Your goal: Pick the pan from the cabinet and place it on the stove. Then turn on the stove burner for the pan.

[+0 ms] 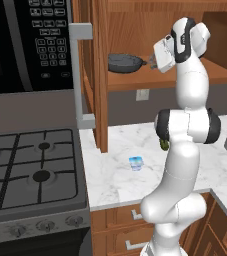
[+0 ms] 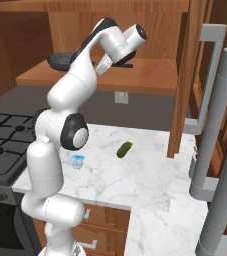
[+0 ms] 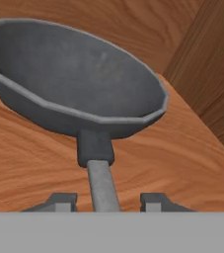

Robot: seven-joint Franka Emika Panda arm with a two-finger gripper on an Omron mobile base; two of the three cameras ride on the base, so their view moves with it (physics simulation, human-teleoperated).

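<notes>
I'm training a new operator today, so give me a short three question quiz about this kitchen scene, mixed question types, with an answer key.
1. True or false: the pan already sits on the stove.
2. Multiple choice: in the hand view, the pan's handle runs A) left of both fingertips, B) between the two fingertips, C) right of both.
3. Short answer: what small green thing lies on the marble counter in the right base view?

Key:
1. False. It rests on the shelf inside the open cabinet.
2. B. The gripper straddles the handle; whether the fingers press it can't be told.
3. A cucumber-like vegetable.
</notes>
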